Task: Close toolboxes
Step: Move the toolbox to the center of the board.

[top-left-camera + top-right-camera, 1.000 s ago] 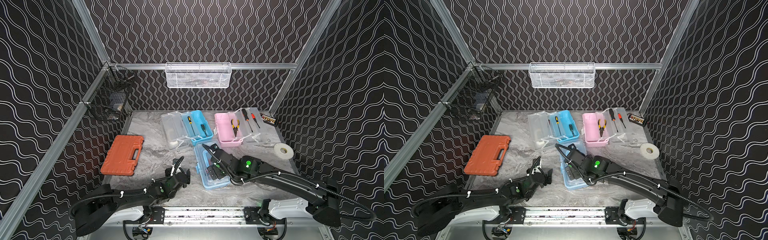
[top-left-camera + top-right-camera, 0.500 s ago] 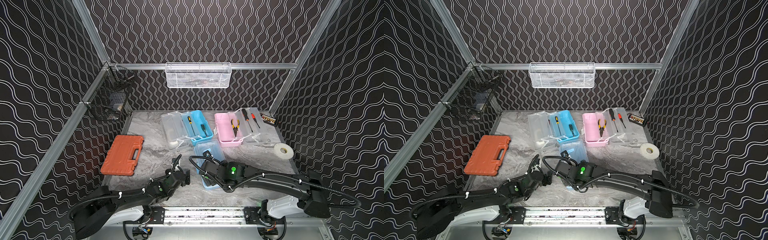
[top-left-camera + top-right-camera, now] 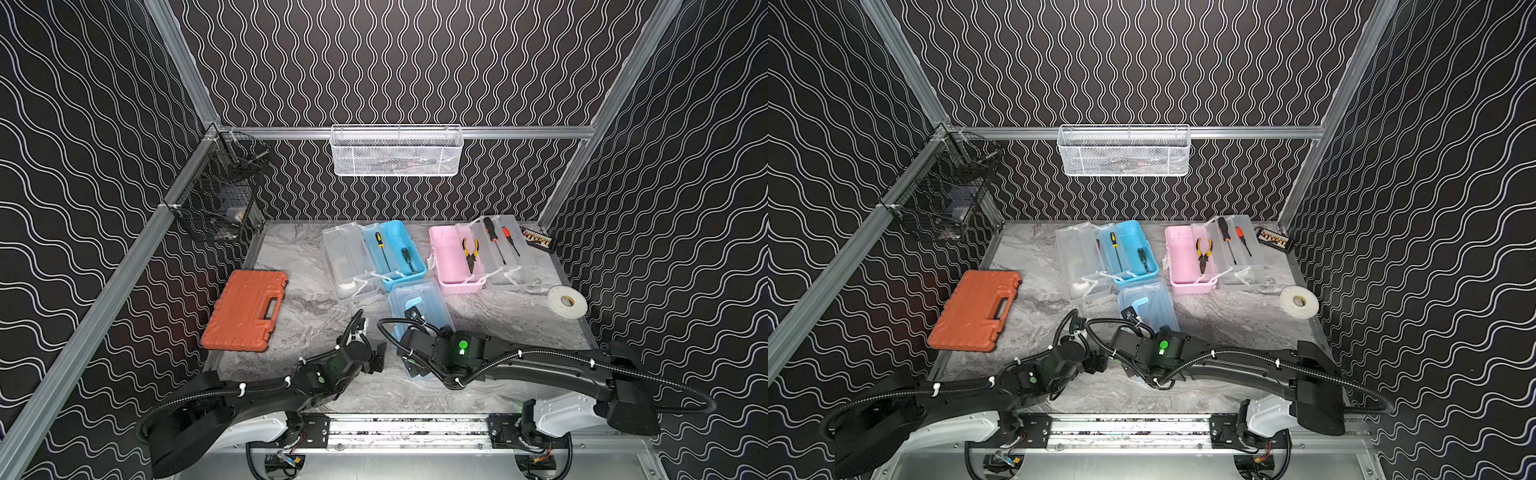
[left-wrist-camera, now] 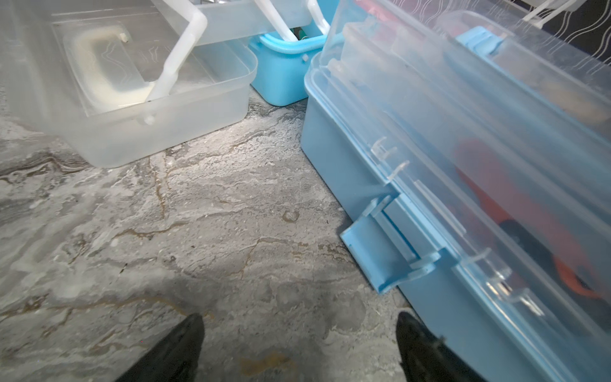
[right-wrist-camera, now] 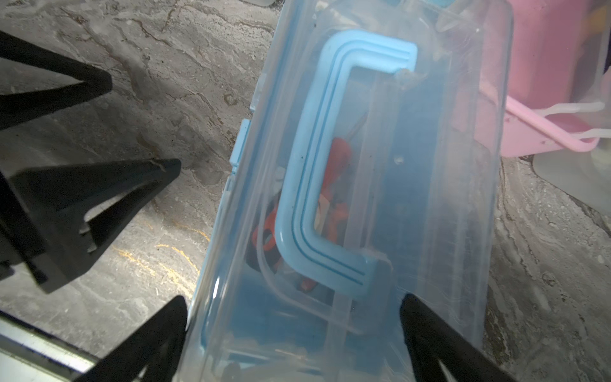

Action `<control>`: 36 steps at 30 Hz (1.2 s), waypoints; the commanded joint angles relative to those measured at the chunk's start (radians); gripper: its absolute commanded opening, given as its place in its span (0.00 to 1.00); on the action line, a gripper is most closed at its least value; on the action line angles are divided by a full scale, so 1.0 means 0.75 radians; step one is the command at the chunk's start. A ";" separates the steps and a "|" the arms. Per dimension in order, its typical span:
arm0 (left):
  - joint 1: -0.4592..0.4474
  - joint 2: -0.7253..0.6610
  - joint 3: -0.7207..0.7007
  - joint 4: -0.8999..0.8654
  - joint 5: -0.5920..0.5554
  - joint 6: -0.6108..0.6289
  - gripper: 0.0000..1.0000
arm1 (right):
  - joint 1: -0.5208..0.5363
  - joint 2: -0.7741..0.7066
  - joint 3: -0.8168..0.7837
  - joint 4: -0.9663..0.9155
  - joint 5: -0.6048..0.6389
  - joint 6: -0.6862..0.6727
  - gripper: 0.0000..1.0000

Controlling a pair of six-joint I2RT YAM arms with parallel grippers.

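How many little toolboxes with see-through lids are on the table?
3. An open blue toolbox at the back, an open pink toolbox beside it, and a lid-down blue toolbox in front of them. None seems hidden.

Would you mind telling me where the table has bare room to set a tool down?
The table is bare between the orange case and the open blue toolbox, and between the closed blue toolbox and the tape roll. The back row is crowded: the pink toolbox and the open blue one sit close together.
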 commanded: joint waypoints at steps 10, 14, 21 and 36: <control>-0.005 0.059 -0.027 0.210 0.165 0.383 0.96 | -0.060 -0.121 -0.171 -0.094 0.082 0.108 0.99; -0.024 0.110 -0.039 0.303 0.221 0.458 0.97 | -0.073 -0.110 -0.185 -0.126 0.089 0.168 0.99; -0.091 0.209 -0.022 0.435 0.264 0.625 0.99 | -0.113 -0.165 -0.242 -0.214 0.137 0.348 0.99; -0.195 0.618 0.102 0.801 0.052 0.795 0.99 | -0.107 -0.389 -0.187 -0.067 -0.014 0.218 0.99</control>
